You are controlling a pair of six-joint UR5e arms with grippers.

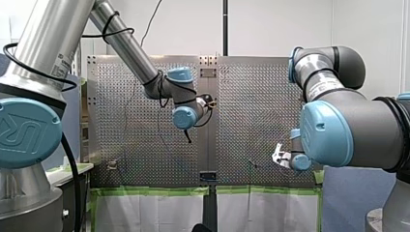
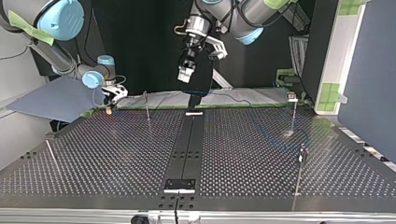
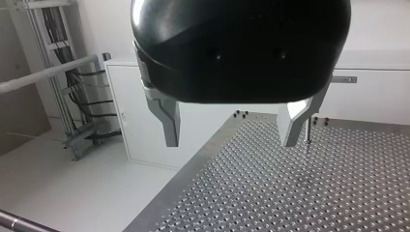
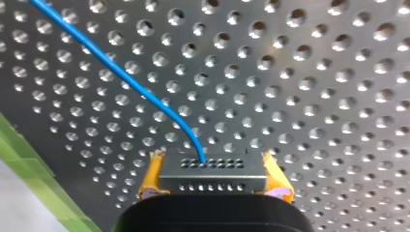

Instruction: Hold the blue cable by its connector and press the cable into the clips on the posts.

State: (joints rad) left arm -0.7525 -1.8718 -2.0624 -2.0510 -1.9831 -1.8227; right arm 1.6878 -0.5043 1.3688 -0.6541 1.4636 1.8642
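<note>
- Perforated upright board, front view: my left arm reaches in high and bent, my right arm low.
- Top view: left pincer hangs in front of the centre.
- Left wrist view: released, empty.
- Right wrist view: right pincer clamps the connector; the blue cable runs from it across the board.

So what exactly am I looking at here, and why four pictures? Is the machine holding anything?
These are two robot arms at an upright metal board full of holes. One picture looks from behind the arms, one looks down from above the board, and two come from cameras on the wrists. Thin posts stick out from the board. The right gripper, with yellow pads, is shut on a small grey connector, and a blue cable runs from it over the board. The left gripper hangs open in front of the board, holding nothing.
</note>
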